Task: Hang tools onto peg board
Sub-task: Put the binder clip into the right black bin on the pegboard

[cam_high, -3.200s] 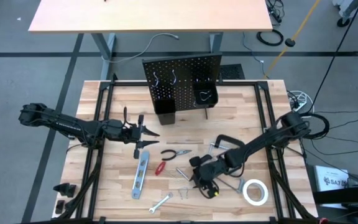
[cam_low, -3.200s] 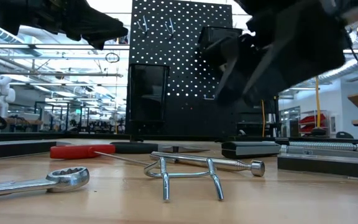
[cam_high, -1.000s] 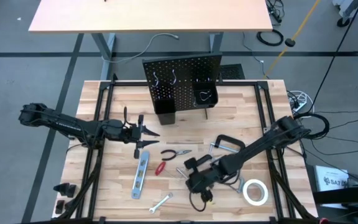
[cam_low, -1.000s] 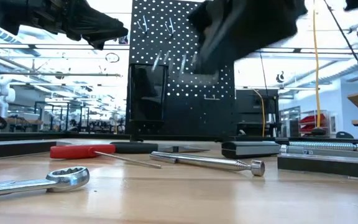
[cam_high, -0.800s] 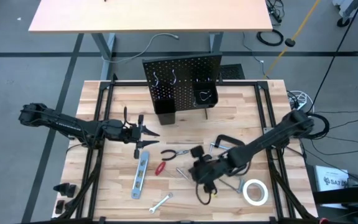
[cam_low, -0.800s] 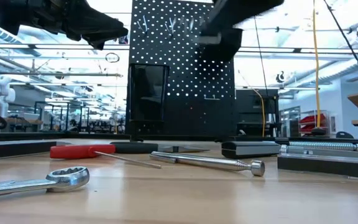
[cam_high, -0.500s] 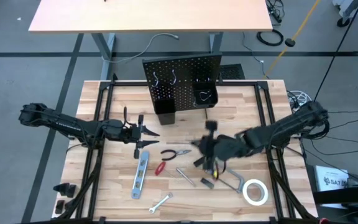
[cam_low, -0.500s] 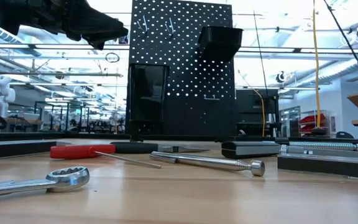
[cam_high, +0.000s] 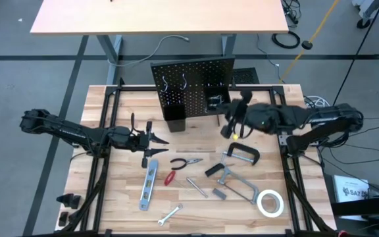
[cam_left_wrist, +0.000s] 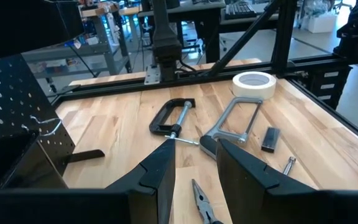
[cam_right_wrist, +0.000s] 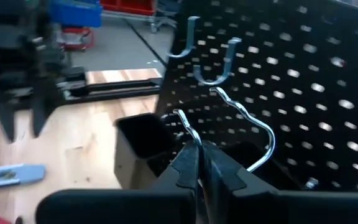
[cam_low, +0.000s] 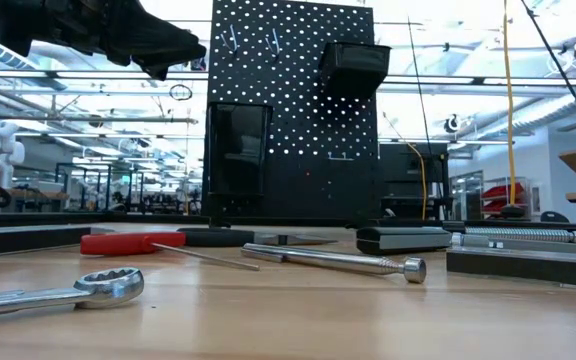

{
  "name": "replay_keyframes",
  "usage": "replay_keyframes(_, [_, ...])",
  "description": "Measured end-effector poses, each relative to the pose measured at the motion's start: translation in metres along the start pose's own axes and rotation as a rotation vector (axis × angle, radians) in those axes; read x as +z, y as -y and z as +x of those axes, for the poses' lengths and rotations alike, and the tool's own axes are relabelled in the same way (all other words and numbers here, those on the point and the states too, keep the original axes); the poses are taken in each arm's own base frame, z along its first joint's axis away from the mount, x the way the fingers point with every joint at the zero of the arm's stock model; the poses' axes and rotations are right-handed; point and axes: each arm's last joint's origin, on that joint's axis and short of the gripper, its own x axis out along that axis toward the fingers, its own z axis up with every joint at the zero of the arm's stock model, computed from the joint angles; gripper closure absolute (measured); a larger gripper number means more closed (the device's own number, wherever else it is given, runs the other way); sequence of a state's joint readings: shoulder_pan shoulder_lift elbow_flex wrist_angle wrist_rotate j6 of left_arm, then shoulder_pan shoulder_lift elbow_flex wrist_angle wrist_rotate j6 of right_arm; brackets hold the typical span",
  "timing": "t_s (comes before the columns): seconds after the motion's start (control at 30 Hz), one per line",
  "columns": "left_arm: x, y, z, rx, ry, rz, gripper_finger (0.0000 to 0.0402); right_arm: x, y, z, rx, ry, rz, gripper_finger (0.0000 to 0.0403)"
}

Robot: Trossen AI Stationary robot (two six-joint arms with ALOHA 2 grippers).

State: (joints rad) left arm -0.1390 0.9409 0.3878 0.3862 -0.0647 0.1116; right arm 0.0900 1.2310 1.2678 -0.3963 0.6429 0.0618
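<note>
The right gripper (cam_right_wrist: 199, 163) is pinched tight on a bent silver wire hook (cam_right_wrist: 238, 121), holding it up against the peg board (cam_high: 193, 82), just under two silver hooks (cam_right_wrist: 213, 59) and above the black bins (cam_right_wrist: 143, 138). The left gripper (cam_high: 158, 141) waits partly spread and empty over the tabletop's (cam_high: 127, 105) left side.

The other tools lie loose on the pale wood planks: level (cam_high: 149, 184), pliers (cam_high: 184, 162), red-handled screwdriver (cam_high: 170, 177), wrench (cam_high: 170, 214), C-clamp (cam_high: 242, 153), hacksaw (cam_high: 232, 184) and tape roll (cam_high: 269, 202). Nothing lies between them and the board.

A label at the frame's right edge (cam_high: 354, 191) is probably printed text, too small to read. Beyond stand a second tan table (cam_high: 156, 16), grey floor and cables.
</note>
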Motion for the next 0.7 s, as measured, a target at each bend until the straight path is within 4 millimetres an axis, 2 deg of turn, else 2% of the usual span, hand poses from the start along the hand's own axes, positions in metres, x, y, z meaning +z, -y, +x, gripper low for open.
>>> replay_keyframes(0.27, [0.0, 0.0, 0.0, 0.0, -0.003, 0.0, 0.0281, -0.009, 0.023, 0.018, 0.037, -0.109, 0.088, 0.0403])
replay_keyframes(0.7, [0.0, 0.0, 0.0, 0.0, -0.003, 0.0, 0.0281, -0.01, 0.03, 0.022, 0.021, -0.123, 0.094, 0.0403])
